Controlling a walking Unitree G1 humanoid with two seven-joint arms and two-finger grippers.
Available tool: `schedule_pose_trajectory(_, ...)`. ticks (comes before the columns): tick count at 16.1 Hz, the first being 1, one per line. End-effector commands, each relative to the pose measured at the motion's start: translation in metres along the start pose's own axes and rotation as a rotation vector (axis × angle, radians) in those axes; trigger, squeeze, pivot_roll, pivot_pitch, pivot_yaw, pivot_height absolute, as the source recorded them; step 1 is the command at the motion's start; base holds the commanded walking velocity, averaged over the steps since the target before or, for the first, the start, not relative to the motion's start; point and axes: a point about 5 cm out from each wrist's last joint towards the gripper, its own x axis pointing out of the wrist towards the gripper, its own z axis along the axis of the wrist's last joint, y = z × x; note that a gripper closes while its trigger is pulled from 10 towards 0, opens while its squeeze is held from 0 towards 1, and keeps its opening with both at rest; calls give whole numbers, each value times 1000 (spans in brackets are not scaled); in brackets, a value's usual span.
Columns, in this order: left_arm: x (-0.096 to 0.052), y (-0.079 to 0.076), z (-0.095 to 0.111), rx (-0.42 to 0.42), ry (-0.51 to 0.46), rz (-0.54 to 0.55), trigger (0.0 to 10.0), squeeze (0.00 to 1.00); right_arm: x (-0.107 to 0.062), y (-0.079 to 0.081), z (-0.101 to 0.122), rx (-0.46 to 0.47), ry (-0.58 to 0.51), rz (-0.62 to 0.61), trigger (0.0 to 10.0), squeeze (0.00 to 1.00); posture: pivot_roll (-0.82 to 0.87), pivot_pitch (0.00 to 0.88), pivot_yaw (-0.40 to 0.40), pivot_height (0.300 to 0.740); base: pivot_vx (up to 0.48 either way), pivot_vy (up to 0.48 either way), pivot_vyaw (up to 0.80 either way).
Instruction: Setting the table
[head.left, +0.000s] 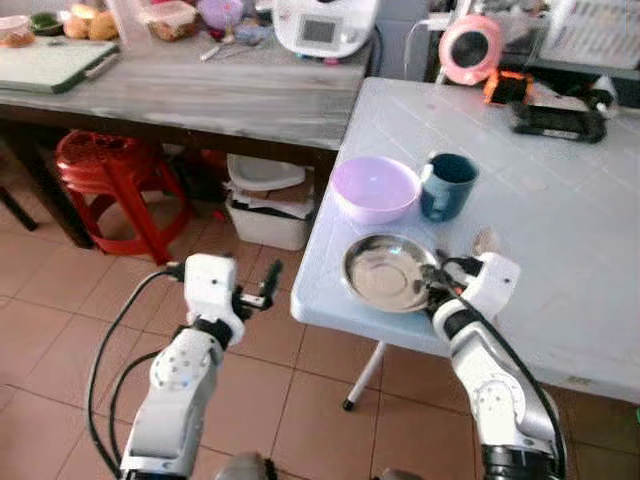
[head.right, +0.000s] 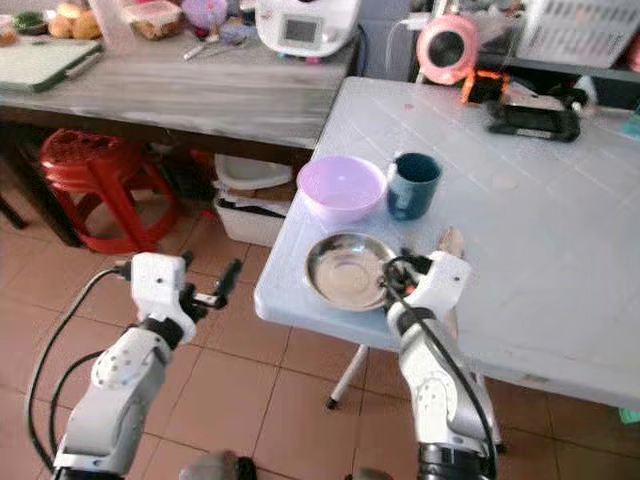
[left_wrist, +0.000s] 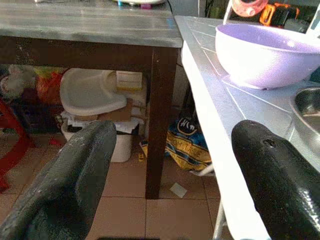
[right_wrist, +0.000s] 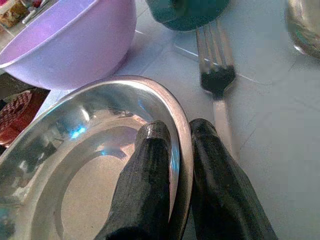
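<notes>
Pinching the right rim of the steel plate (right_wrist: 90, 165) near the white table's (head.left: 560, 250) near-left corner, the right gripper (right_wrist: 172, 150) is nearer than the left gripper (left_wrist: 165, 175) (jaws spread, off the table's left).

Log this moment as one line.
right gripper: shut on plate rim | left gripper: open, idle off table | bowl, mug behind plate

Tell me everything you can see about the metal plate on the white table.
The plate is round, shallow and shiny, steel by its look, with a raised rim and nothing in it. It lies flat near the edge of the white table, just in front of the purple bowl. The right tool is shut on its rim, one finger inside and one outside. A fork lies beside it.
</notes>
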Motion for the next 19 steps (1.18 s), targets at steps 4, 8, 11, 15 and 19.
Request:
schedule_pose_trajectory(4, 2, 5, 0, 17, -5, 17, 10000, 0, 4, 1, -4, 39, 14, -20, 784, 0, 0, 0, 8, 740, 0, 478, 0)
schedule_pose_trajectory(8, 4, 4, 0, 19, -10, 14, 10000, 0, 5, 1, -5, 40, 24, -18, 2902, 0, -2, 0, 7, 740, 0, 476, 0)
schedule_pose_trajectory(11, 6, 4, 0, 18, -11, 13, 10000, 0, 5, 1, -6, 34, 25, -21, 10000, 0, -2, 0, 7, 740, 0, 476, 0)
schedule_pose_trajectory(15, 6, 3, 0, 26, -19, 8, 10000, 0, 6, 1, 8, 2, -86, -45, 10000, 0, 0, 0, 7, 740, 0, 471, 0)
schedule_pose_trajectory(19, 7, -1, 3, 70, -45, -14, 10000, 0, 6, 2, 25, -106, -193, -30, 10000, 0, 3, 0, 3, 740, 146, 411, 0)
